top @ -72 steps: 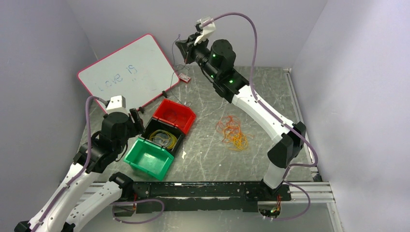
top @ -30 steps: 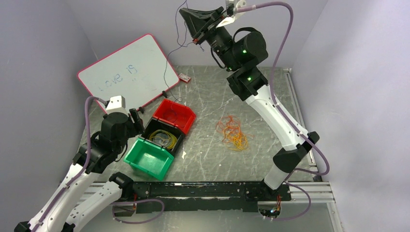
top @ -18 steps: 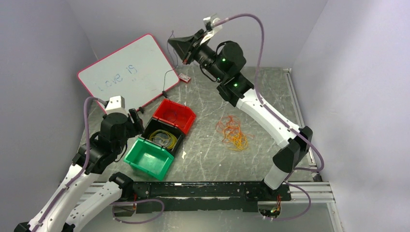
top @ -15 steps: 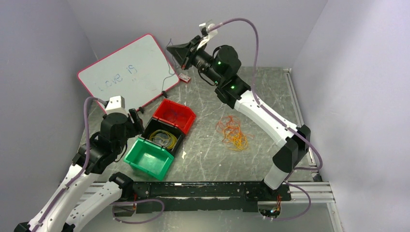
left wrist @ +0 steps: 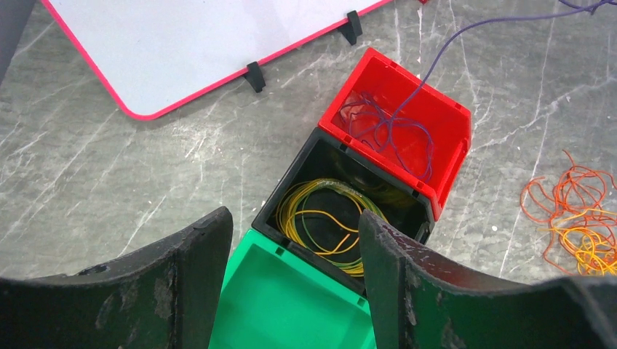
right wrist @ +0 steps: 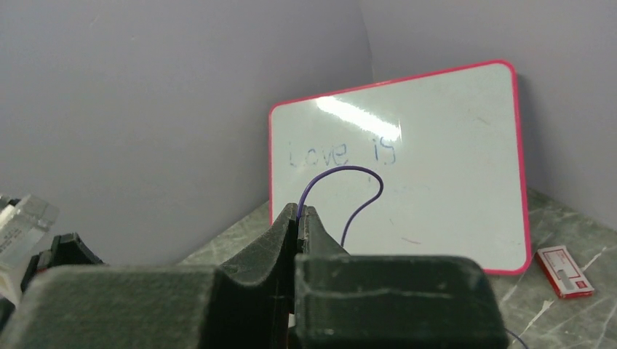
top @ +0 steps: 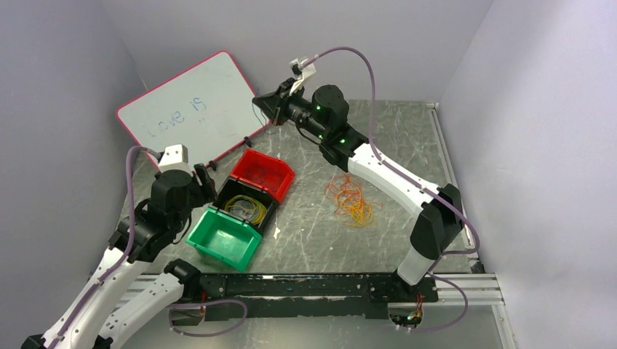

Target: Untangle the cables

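Lowered since 1 second ago, the right pincer is clamped on a thin purple wire, which trails back beneath it into the red plastic bin. Farther back toward its base, the orange-yellow tangle of cables lies on the bench. The left pincer, jaws apart, hovers near that bin.

cables cropped at right edge, green bin cropped below
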